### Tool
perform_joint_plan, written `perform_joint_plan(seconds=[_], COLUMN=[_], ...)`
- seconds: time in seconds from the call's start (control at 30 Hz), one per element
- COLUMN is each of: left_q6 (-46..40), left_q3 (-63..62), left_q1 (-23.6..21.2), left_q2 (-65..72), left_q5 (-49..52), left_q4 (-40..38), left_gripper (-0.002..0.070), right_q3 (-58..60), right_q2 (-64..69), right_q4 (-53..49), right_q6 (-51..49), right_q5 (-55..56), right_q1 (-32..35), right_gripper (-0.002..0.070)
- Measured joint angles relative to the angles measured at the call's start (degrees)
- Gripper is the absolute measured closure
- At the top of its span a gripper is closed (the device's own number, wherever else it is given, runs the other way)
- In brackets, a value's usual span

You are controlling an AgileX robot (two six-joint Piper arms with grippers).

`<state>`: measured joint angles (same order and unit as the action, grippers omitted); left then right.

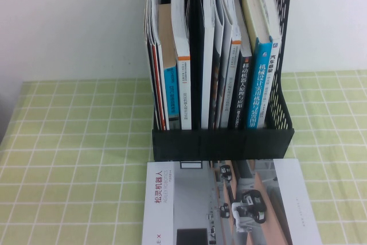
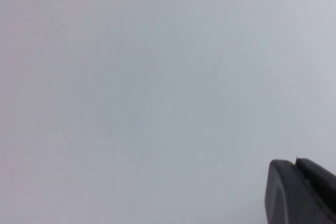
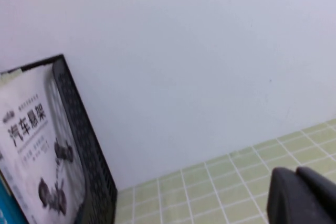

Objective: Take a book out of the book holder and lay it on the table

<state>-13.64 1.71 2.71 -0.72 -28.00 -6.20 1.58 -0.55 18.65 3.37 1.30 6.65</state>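
Observation:
The black book holder [image 1: 222, 143] stands upright mid-table, packed with books. The book [image 1: 276, 32], thin and whitish-grey, stands in the holder's rightmost slot against the mesh side. The right wrist view shows its front [image 3: 37, 150] with big black characters and a chassis drawing, beside the holder's mesh wall [image 3: 84, 140]. My right gripper [image 3: 296, 174] hovers above the green grid table [image 3: 220, 187] to the right of the holder, shut and empty. My left gripper [image 2: 296, 169] faces only a blank white wall, fingers together, nothing held. Neither gripper appears in the high view.
A grey booklet [image 1: 229, 205] with red characters and robot photos lies flat on the table [image 1: 69, 142] in front of the holder. A thick blue-spined book [image 1: 261, 90] stands next to the book. A white wall rises behind.

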Motion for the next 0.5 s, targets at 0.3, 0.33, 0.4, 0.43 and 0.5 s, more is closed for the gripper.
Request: perform_joint_plan(seconds=[0.3, 0.33, 0.4, 0.43, 0.5], left_q6=[11.8, 15.5, 22.6, 24.6, 27.0], left_q3=[0.0, 0.0, 0.0, -0.7, -4.1], left_q1=[0.0, 0.0, 0.0, 0.0, 0.0], left_q2=[0.0, 0.0, -0.1, -0.1, -0.1], left_q5=[-21.2, -22.9, -25.0, -24.5, -20.3], left_q4=[-1.9, -2.7, -4.5, -5.1, -5.8], left_gripper=[0.0678, 0.0678, 0.0678, 0.0678, 0.0678], right_q3=[0.0, 0.0, -0.6, -1.8, -5.9], right_q2=[0.0, 0.0, 0.0, 0.0, 0.0], right_q4=[4.3, 4.3, 4.3, 3.9, 1.4], right_q6=[-8.3, -9.2, -11.4, -12.5, -14.4], right_q5=[23.1, 27.6, 33.6, 34.7, 34.9], right_q1=[0.0, 0.0, 0.0, 0.0, 0.0], right_gripper=[0.0678, 0.0678, 0.0678, 0.0678, 0.0678])
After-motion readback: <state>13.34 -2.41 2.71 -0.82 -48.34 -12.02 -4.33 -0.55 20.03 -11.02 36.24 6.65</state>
